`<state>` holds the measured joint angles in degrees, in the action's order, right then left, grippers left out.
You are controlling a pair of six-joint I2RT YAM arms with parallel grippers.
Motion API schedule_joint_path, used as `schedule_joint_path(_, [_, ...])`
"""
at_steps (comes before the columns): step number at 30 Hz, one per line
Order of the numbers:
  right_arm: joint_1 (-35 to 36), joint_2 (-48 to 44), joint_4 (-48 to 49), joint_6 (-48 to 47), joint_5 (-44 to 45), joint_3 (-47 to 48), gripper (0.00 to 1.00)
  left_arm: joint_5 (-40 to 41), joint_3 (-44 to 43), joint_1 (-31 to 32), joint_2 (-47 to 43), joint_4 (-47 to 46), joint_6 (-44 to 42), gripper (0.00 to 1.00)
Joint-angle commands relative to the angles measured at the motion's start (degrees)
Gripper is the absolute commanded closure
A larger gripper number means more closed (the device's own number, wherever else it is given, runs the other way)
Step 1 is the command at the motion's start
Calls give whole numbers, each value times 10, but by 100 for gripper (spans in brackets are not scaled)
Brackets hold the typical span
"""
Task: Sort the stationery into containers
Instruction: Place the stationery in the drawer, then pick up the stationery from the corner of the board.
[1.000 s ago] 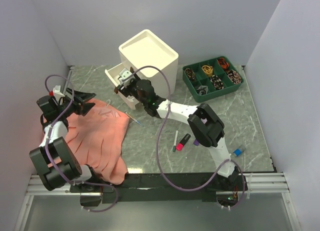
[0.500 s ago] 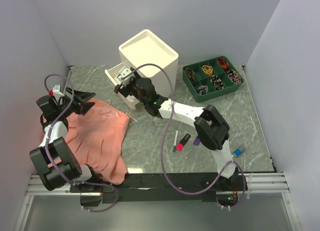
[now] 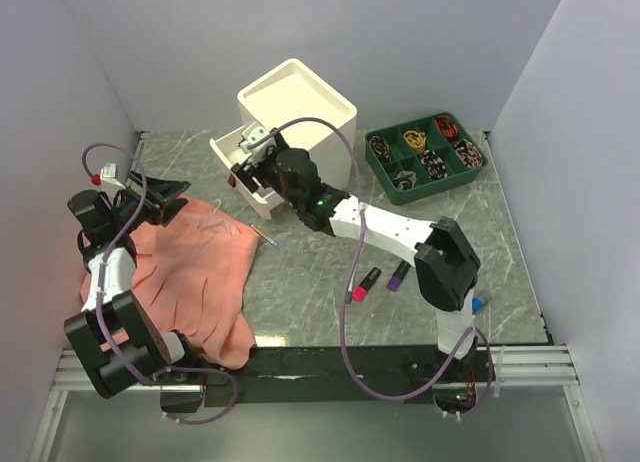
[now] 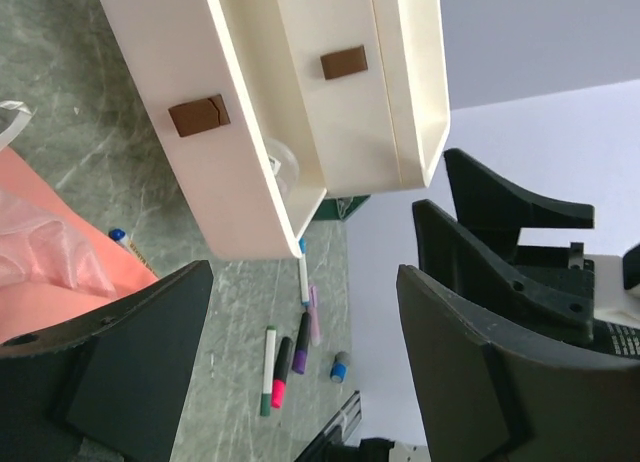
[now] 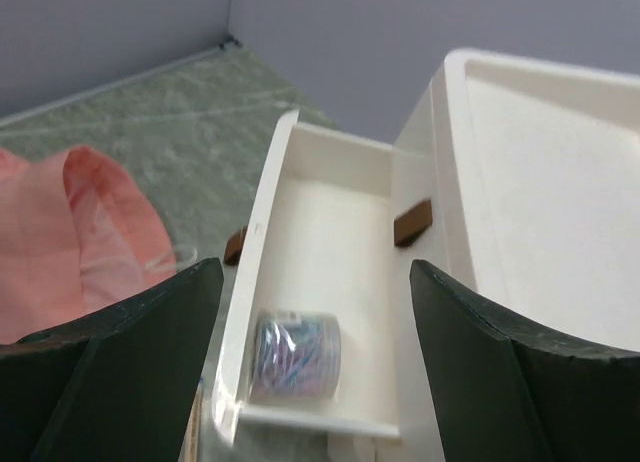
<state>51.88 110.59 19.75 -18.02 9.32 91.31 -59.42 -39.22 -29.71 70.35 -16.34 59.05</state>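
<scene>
The cream-white cabinet (image 3: 297,110) stands at the back with its lower drawer (image 3: 232,154) pulled out. My right gripper (image 3: 249,162) hangs open and empty just above that drawer (image 5: 300,252), where a clear round box of clips (image 5: 293,354) lies. On the table lie a pink highlighter (image 3: 365,283), a purple highlighter (image 3: 398,275), a blue eraser (image 3: 477,304) and a thin pen (image 3: 268,238). My left gripper (image 3: 172,204) is open and empty over the salmon-pink cloth (image 3: 190,272). Its view shows the green-capped marker (image 4: 268,370), both highlighters (image 4: 281,372) and the eraser (image 4: 340,366).
A green compartment tray (image 3: 379,162) with small dark items stands at the back right. Grey walls close in the left, back and right sides. The upper drawer (image 4: 345,62) is shut. My right arm stretches across the middle of the table.
My right gripper has moved a little further back over the open drawer, and the arm's elbow has swung right. My left arm has barely shifted.
</scene>
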Motion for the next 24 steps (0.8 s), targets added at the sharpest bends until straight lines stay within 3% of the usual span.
schedule_joint_path(1, [-7, -111, -140, 86, 15, -33, 17, -31, -34, -2, -14, 45, -59, 19])
schedule_joint_path(4, [-30, -178, -321, 123, 15, -67, 17, -36, -65, -1, -4, 97, -116, 19])
schedule_joint_path(7, [-88, -235, -442, 152, 26, -125, 16, -35, -83, 0, 6, 147, -175, 19])
schedule_joint_path(12, [-260, -307, -524, 222, 34, -204, 14, -32, -99, 2, 8, 185, -252, 19])
schedule_joint_path(13, [-330, -310, -557, 255, 35, -207, 15, -31, -103, 4, 9, 193, -259, 19])
schedule_joint_path(17, [-494, -315, -636, 351, -28, -237, 17, -19, -140, 15, 29, 245, -299, 18])
schedule_joint_path(18, [-514, -319, -646, 366, -33, -249, 18, -17, -155, 21, 42, 263, -309, 18])
schedule_joint_path(19, [-536, -325, -655, 378, -29, -262, 19, -14, -162, 26, 48, 270, -313, 10])
schedule_joint_path(24, [-564, -368, -697, 438, 50, -346, 15, 1, -207, 49, 80, 303, -328, 7])
